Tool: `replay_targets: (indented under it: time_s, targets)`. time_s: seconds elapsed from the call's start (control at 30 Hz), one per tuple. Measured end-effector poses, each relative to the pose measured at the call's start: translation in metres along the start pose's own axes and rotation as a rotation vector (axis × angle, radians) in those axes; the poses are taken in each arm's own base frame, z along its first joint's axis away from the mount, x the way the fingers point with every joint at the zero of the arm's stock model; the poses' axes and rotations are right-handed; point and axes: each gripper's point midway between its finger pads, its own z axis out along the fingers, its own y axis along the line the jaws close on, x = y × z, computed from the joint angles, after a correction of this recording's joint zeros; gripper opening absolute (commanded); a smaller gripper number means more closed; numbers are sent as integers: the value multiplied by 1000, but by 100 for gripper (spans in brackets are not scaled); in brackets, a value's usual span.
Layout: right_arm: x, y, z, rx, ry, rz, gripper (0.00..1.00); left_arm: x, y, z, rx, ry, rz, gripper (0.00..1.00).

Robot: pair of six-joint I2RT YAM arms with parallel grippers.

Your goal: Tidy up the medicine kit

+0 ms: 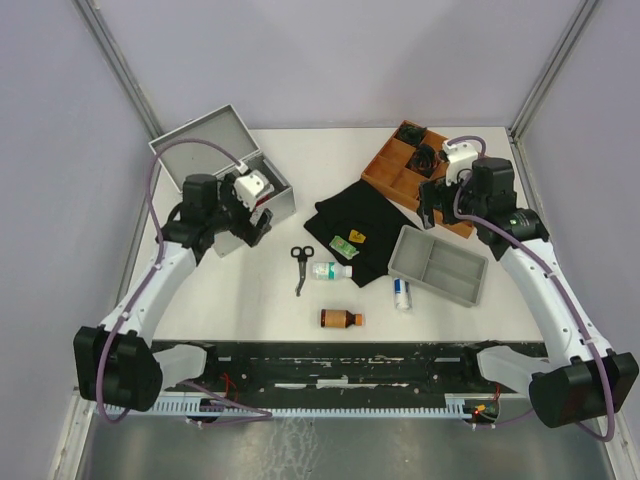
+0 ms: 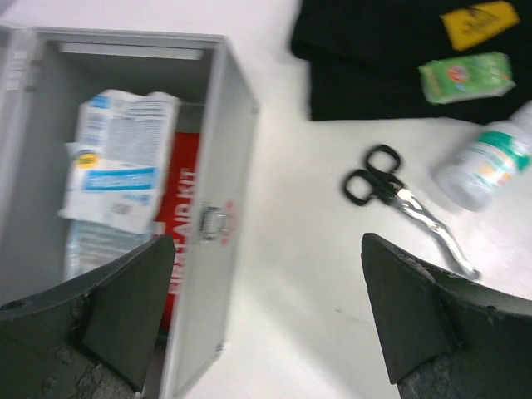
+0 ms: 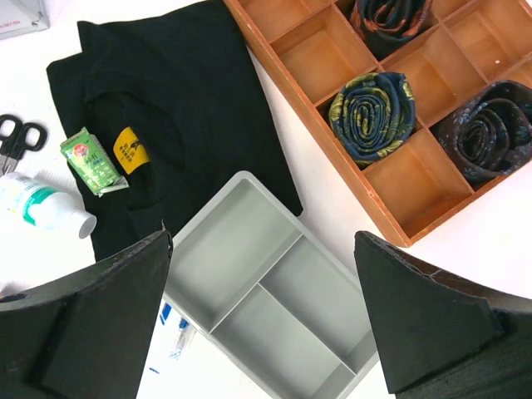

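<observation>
The medicine kit (image 1: 277,196), a silver-grey metal case, stands open at the back left with its lid (image 1: 205,135) raised. In the left wrist view the kit (image 2: 218,158) holds a white-and-blue packet (image 2: 116,158) over a red first-aid pouch (image 2: 181,224). My left gripper (image 1: 250,222) is open and empty, straddling the kit's front wall. My right gripper (image 1: 437,208) is open and empty above the grey divided tray (image 3: 274,291). Black scissors (image 1: 302,265), a white bottle (image 1: 330,271), a brown bottle (image 1: 341,319), a small tube (image 1: 401,294) and a green packet (image 1: 344,245) lie outside the kit.
A black cloth (image 1: 360,225) lies mid-table under the green packet. A wooden divided box (image 1: 400,170) with rolled ties (image 3: 371,112) stands at the back right. The grey tray (image 1: 438,264) sits right of centre. Walls close the back and both sides.
</observation>
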Motion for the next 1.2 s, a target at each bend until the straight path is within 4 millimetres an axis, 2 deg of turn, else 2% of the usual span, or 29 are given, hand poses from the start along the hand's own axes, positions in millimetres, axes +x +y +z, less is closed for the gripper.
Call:
replay_targets:
  time_s: [0.13,0.23,0.3,0.33,0.47,0.6,0.83,1.2]
  targets:
    - [-1,-1,0,6,-4,7,100,19,-49,4,126,7,5,92]
    - [0,3,1,-18,-8,8,100,35,-90,14,213,42,5,89]
    - [8,5,6,-28,3,7,100,46,-116,21,264,78,11,86]
    - [12,5,7,-29,11,6,100,48,-123,24,273,91,12,85]
    - [24,4,11,-23,41,1,100,56,-134,36,280,133,-11,82]
    - [25,3,11,-20,38,-6,100,72,-145,48,293,197,-22,80]
    - [26,3,11,-21,36,-10,100,103,-174,65,343,326,22,66]
    - [27,5,12,-29,35,-17,100,114,-177,85,321,407,59,55]
